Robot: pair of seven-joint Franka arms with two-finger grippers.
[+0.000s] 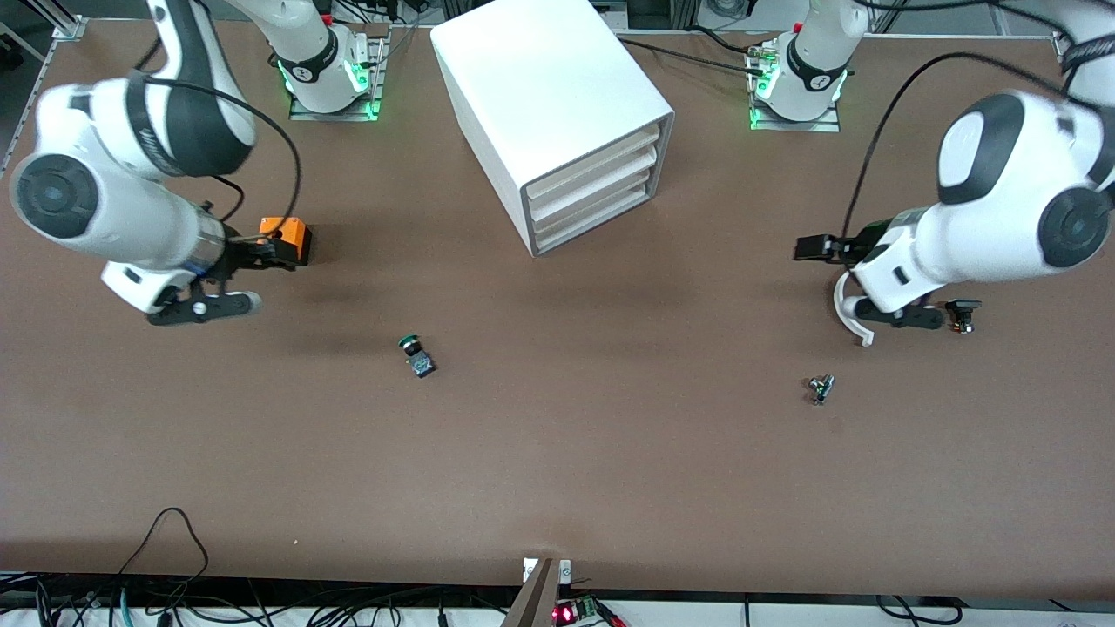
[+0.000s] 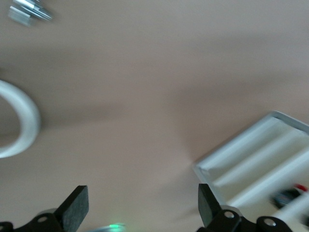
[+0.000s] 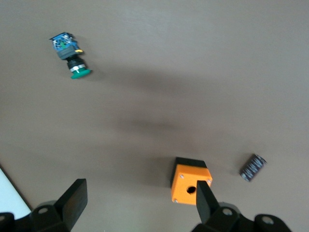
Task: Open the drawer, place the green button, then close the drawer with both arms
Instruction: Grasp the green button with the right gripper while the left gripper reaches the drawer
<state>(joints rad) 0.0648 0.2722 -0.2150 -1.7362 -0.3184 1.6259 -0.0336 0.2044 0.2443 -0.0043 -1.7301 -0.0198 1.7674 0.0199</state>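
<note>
**Drawer shut, both tools empty, button lying on the table at the right arm's end**

Front view: the cabinet [image 1: 557, 122] stands at the middle of the table [image 1: 610, 470], and its front faces toward the left arm's end and toward the camera. The drawer [image 1: 594, 219], lowest of three, sits flush with the two above it, so opening has not begun. The left tool [image 1: 871, 300] hangs over the table toward the left arm's end, well apart from the cabinet yet on the side the drawer fronts face; I judge this arm the better placed for the pull. The right tool [image 1: 228, 279] hovers over the table beside an orange box [image 1: 286, 239], released and holding nothing. The button [image 1: 416, 354] lies on its side, nearer to the camera than the cabinet and toward the right arm's end, closer to the right tool than to the left one. Its long axis runs slantwise, green cap toward the bases, blue-grey block toward the camera.

Left wrist view: the left tool's fingers [image 2: 77, 209] stand wide apart with nothing between them. The cabinet's drawer fronts [image 2: 260, 166] show as parallel white bands, seen slantwise.

Right wrist view: the right tool's fingers [image 3: 73, 199] are spread and empty. The button [image 3: 70, 54] shows a green cap, black body and blue-grey base, well apart from the fingers. The orange box [image 3: 189, 186] lies just beside one finger, with a small black ribbed part [image 3: 252, 167] near it.
</note>
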